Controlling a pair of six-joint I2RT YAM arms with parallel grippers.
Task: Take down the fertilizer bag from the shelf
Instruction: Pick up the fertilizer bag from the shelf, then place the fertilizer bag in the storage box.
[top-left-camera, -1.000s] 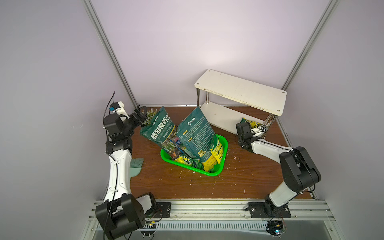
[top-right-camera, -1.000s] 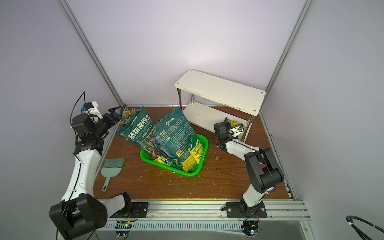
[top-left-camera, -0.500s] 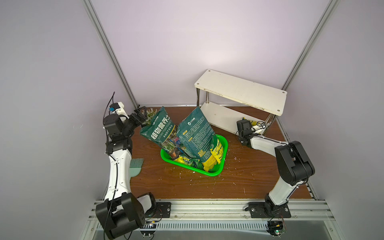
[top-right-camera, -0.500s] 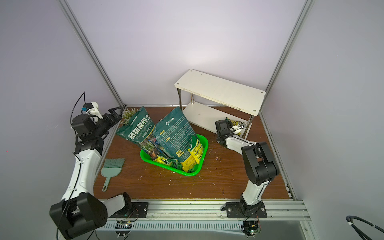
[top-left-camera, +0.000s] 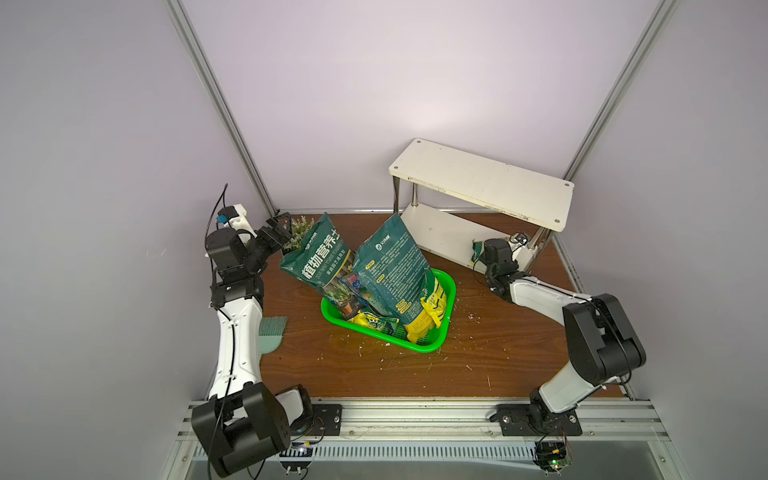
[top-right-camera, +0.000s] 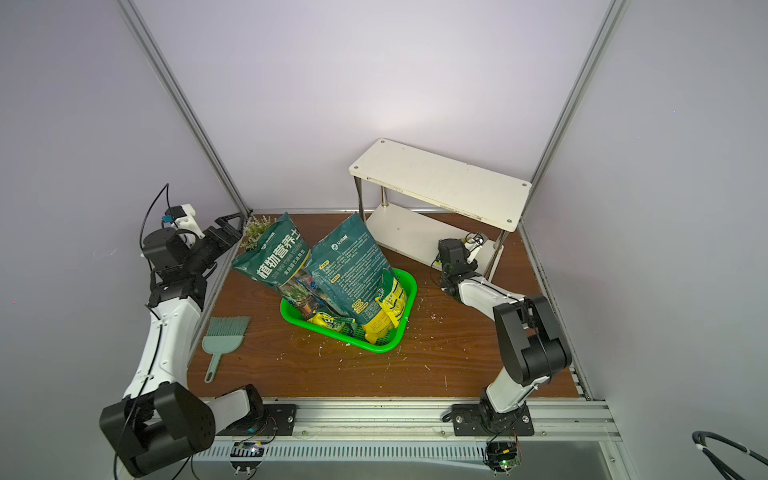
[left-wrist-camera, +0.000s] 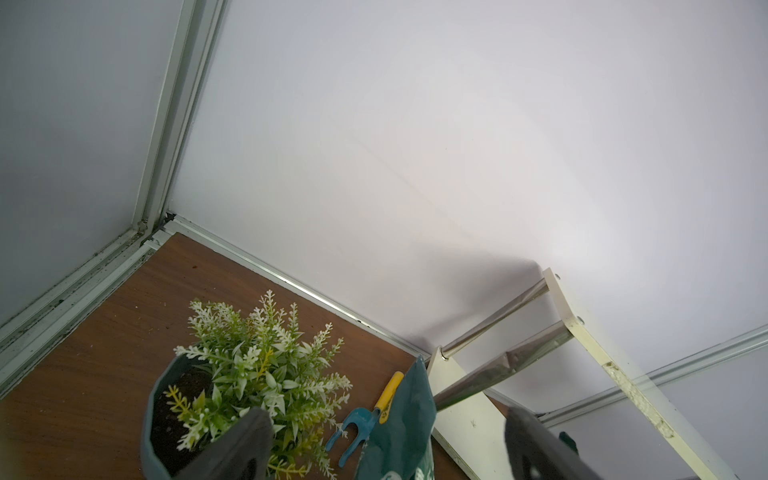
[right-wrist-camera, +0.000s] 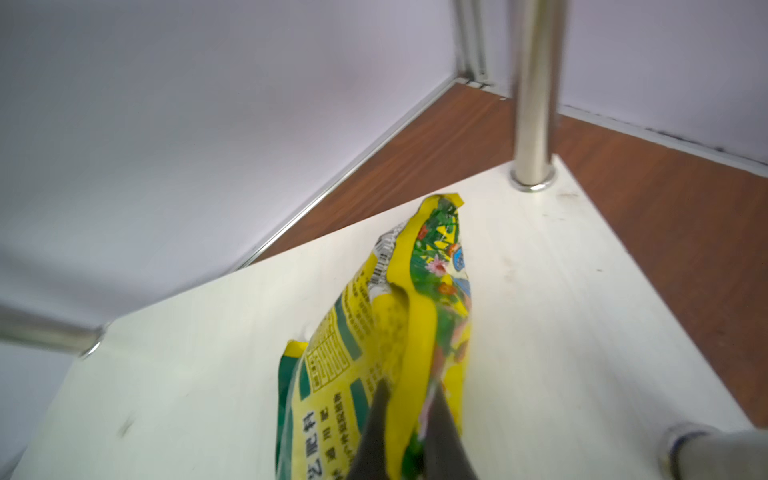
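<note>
The shelf (top-left-camera: 482, 183) (top-right-camera: 440, 183) stands at the back right in both top views. On its lower board (right-wrist-camera: 540, 291) lies the fertilizer bag (right-wrist-camera: 399, 299), yellow and green with printed flowers. A corner of the bag (top-left-camera: 475, 251) peeks out beside the right wrist in a top view. My right gripper (right-wrist-camera: 409, 411) is shut on the bag's near edge, with the yellow film pinched between its dark fingers. My left gripper (left-wrist-camera: 386, 440) (top-left-camera: 278, 226) hovers open at the back left, holding nothing, far from the shelf.
A green basket (top-left-camera: 440, 345) at mid-table holds two tall dark green bags (top-left-camera: 320, 257) (top-left-camera: 390, 266) and yellow packets. A potted plant (left-wrist-camera: 249, 374) and a blue hand fork (left-wrist-camera: 361, 419) sit below the left gripper. A teal brush (top-right-camera: 224, 336) lies front left. A shelf leg (right-wrist-camera: 534, 104) stands beyond the bag.
My right gripper has pushed in over the shelf's lower board and gone from open to shut on the fertilizer bag. The left arm has stayed still.
</note>
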